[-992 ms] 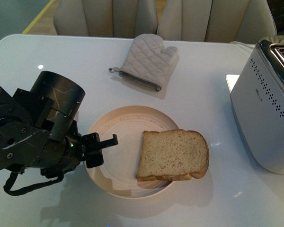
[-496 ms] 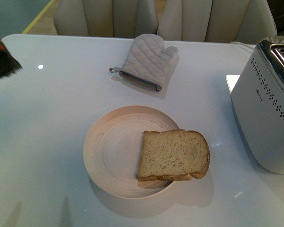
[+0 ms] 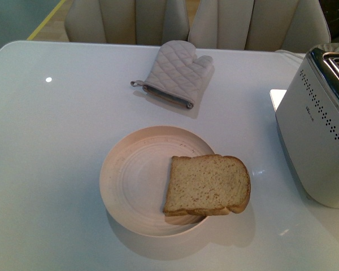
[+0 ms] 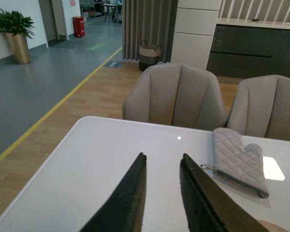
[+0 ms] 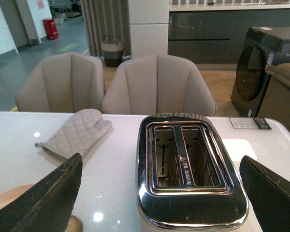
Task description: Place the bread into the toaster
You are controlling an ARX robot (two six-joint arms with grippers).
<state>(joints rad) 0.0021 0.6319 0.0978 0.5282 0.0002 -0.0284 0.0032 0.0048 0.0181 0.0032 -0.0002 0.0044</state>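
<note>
The bread [image 3: 207, 184], a tan speckled slice with a brown crust, lies flat on the right half of a round cream plate [image 3: 133, 180], overhanging its right rim. The white toaster [image 3: 319, 130] with dotted side and chrome top stands at the table's right edge. In the right wrist view its two slots [image 5: 186, 157] are empty. My right gripper [image 5: 160, 164] is held open and level, with the toaster beyond its fingers. My left gripper [image 4: 163, 157] is nearly closed over bare table, nothing between its fingers. Neither arm appears in the front view.
A quilted grey oven mitt [image 3: 178, 72] lies at the back of the white table [image 3: 56, 152]; it also shows as the mitt [image 4: 239, 159] in the left wrist view. Beige chairs [image 3: 130, 20] stand behind the table's far edge.
The left arm, which was low beside the plate's left rim a second ago, has lifted away to the upper left and left the front view. Bread and plate have not moved.
</note>
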